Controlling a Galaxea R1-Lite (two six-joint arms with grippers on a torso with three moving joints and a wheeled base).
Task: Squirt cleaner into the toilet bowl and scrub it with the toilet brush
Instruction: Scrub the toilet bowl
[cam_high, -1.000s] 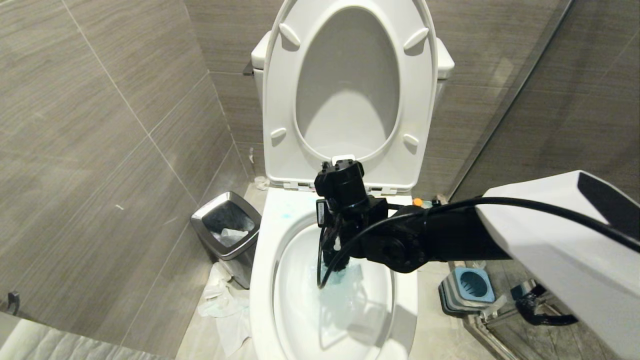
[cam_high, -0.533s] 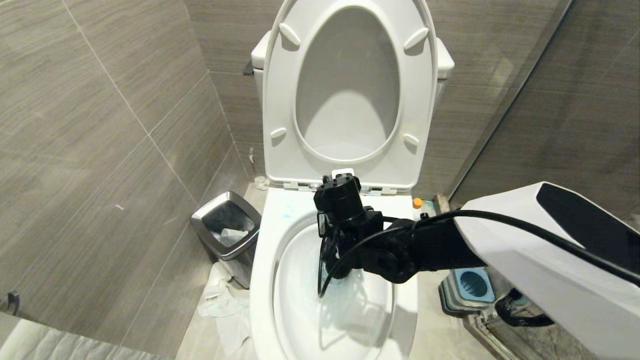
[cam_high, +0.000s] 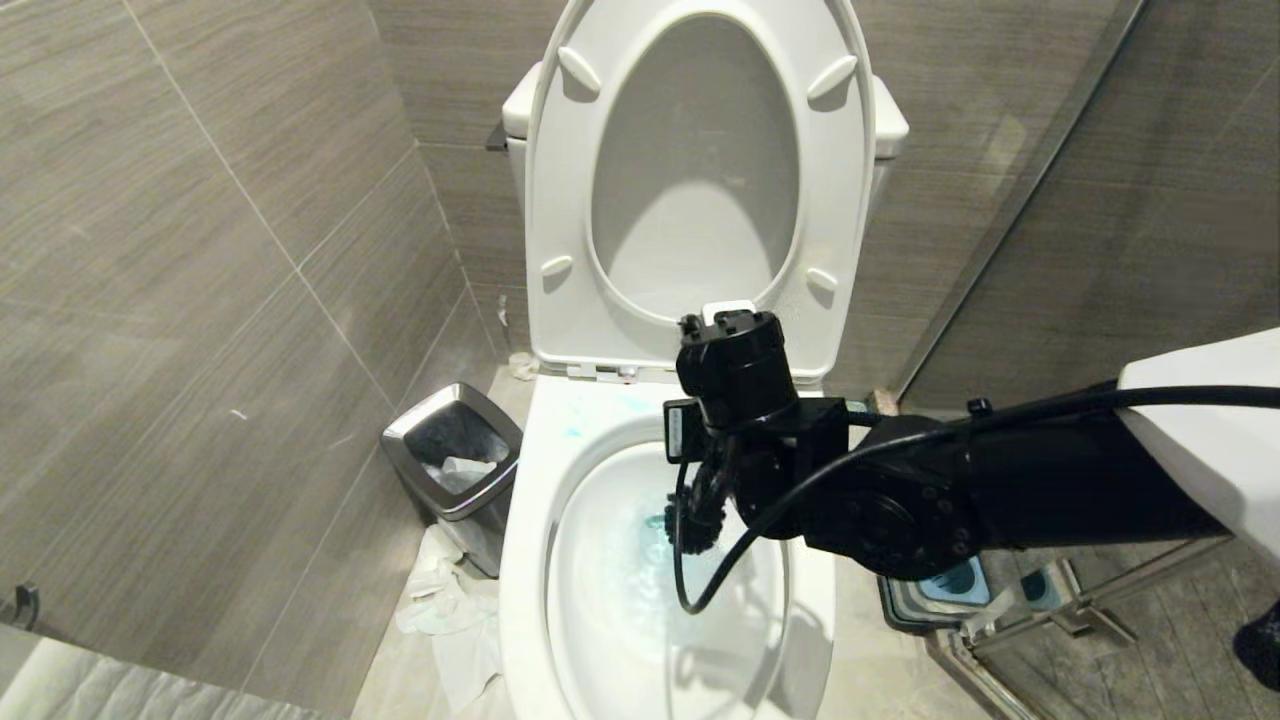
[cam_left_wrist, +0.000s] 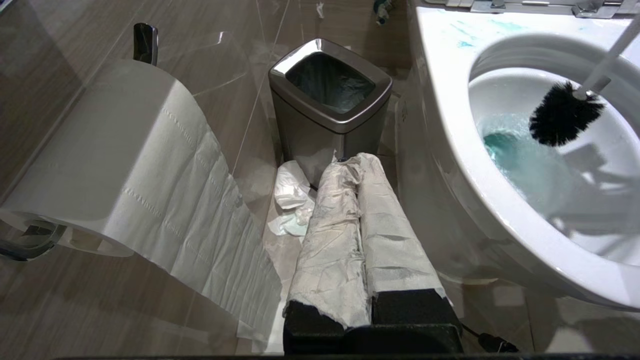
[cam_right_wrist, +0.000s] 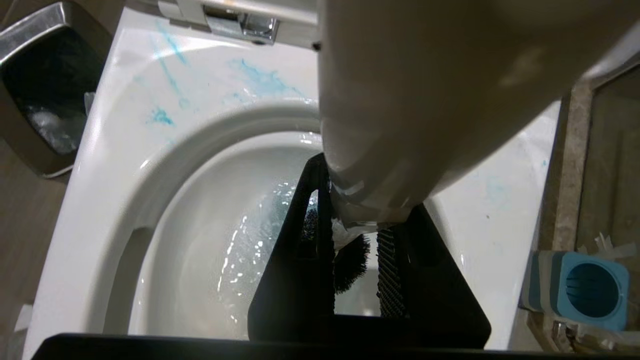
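1. While the right claw (cam_right_wrist: 357, 240) stays clamped on the toilet brush (cam_left_wrist: 567, 117), its dark head hangs inside the toilet bowl (cam_high: 525, 560), just above the cleaner (cam_left_wrist: 505, 147) pooled there.
2. Left claw (cam_left_wrist: 360, 200): closed, empty, parked near the bin (cam_left_wrist: 330, 95).
3. Handling: the handle looks light, stiff and smooth; grip high, near its flattened end, since a wet shaft may slip.
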